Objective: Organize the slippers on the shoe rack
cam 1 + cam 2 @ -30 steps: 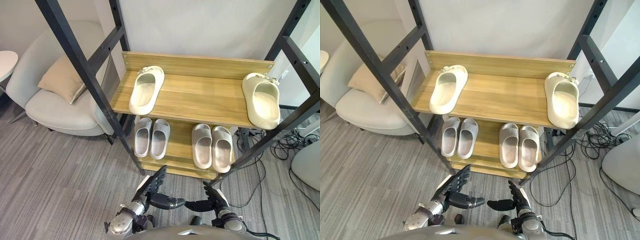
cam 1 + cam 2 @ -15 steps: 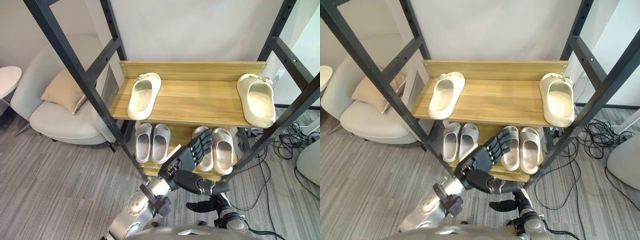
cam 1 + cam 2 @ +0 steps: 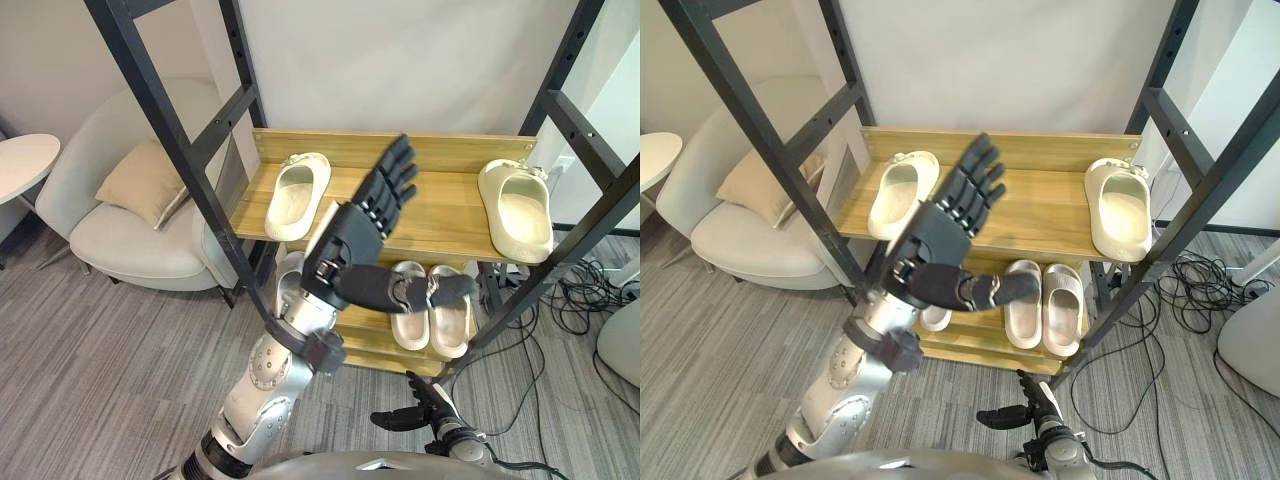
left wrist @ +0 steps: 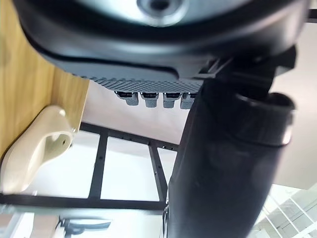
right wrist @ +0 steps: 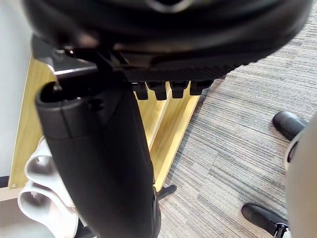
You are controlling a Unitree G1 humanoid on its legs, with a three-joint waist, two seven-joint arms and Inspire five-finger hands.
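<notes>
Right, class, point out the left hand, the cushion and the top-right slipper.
left hand [image 3: 345,250], left eye view, palm.
cushion [image 3: 145,182], left eye view, middle.
top-right slipper [image 3: 524,216], left eye view, footbed.

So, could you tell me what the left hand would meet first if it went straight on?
Likely the wall above the top shelf's wooden back board, between the left cream slipper and the right cream slipper. The open left hand holds nothing; depth is unclear.

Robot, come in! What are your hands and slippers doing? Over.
Left hand open, up before top shelf. Right hand open, low. Left slipper and right slipper at shelf's ends, untouched. Nothing blocking.
</notes>
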